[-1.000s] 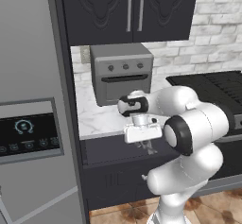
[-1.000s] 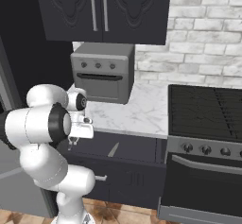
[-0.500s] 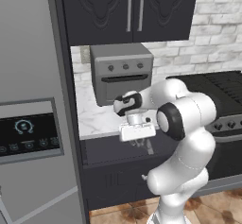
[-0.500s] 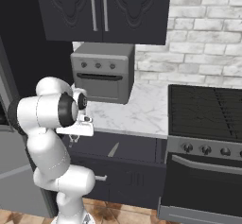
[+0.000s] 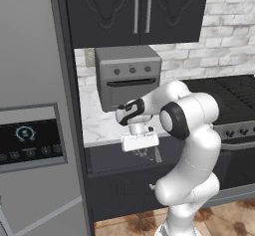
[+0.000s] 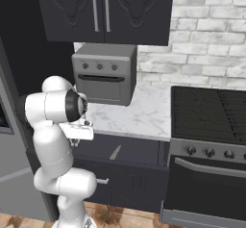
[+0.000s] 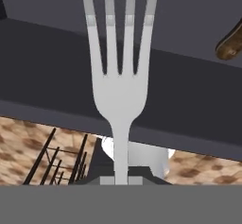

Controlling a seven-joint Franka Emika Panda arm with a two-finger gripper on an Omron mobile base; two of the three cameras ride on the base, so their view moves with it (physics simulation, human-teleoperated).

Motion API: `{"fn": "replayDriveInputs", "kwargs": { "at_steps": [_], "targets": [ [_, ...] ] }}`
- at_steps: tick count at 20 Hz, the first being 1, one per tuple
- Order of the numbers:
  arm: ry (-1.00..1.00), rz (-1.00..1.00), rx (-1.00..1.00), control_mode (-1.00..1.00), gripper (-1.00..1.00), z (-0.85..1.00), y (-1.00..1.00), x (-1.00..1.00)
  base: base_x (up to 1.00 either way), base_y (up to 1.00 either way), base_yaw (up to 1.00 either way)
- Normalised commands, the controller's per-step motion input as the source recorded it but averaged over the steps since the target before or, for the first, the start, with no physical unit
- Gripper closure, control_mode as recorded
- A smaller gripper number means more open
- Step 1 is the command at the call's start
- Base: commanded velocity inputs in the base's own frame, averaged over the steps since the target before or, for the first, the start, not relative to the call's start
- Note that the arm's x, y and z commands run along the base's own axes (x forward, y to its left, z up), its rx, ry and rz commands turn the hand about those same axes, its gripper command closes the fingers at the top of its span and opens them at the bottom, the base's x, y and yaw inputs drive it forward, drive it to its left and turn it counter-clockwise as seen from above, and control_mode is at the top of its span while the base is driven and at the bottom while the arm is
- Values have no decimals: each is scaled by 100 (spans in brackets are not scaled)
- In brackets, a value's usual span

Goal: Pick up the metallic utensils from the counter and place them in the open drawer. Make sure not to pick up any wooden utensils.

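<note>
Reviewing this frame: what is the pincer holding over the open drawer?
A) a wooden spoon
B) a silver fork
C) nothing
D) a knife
B: in the hand view the pincer is shut on the silver fork, tines pointing away, above the dark drawer.

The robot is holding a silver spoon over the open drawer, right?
Not quite. It is a silver fork, not a spoon: the hand view shows four tines pointing away from the end effector, which is shut on its handle. The rest is right: it hangs over the open drawer.
</note>
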Motion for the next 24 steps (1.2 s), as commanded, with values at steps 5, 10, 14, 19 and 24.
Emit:
{"fn": "replayDriveInputs", "kwargs": {
  "at_steps": [5, 10, 14, 19, 24],
  "targets": [
    [-10, 0, 0, -100, 100, -16, 0, 2, 0, 0, 0],
    [-8, 0, 0, -100, 100, -43, 0, 9, 0, 0, 0],
    [0, 0, 0, -100, 100, -41, 1, 15, 0, 0, 0],
    [0, 0, 0, -100, 100, -17, 0, 12, 0, 0, 0],
    [3, 0, 0, -100, 100, -3, 3, 25, 0, 0, 0]
  ]
}}
